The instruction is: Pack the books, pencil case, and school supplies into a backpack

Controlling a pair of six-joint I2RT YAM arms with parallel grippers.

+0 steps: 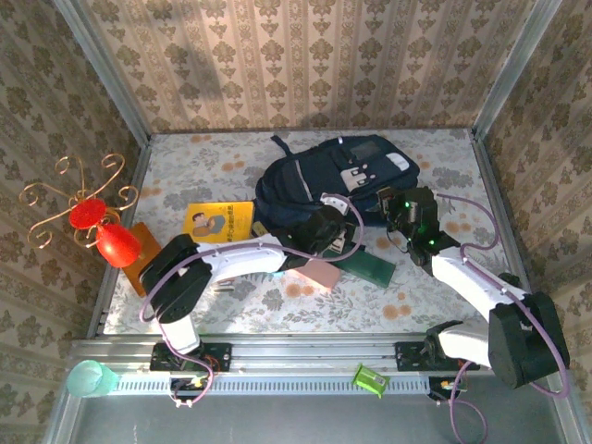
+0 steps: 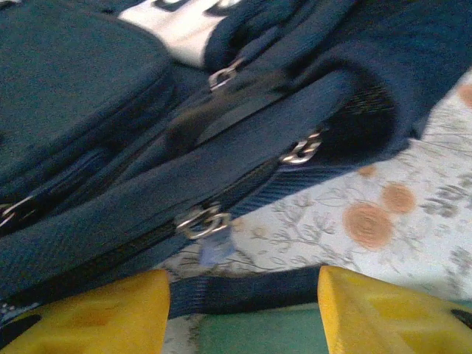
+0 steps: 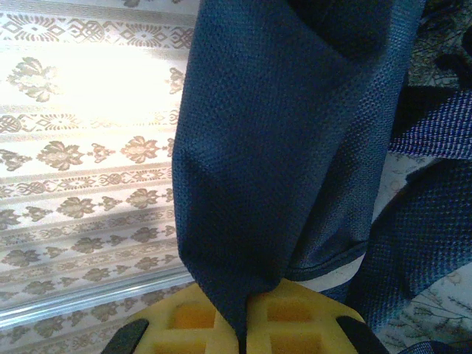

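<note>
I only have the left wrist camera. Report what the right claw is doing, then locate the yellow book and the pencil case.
Observer: The right claw is shut on a fold of the backpack's navy fabric, pinched between its yellow pads.
Operator: Now the yellow book.
Observer: The yellow book lies flat on the table, left of the backpack and outside it.
Operator: And the pencil case.
Observer: The pink pencil case lies on the table just in front of the backpack, close to the left claw.
</note>
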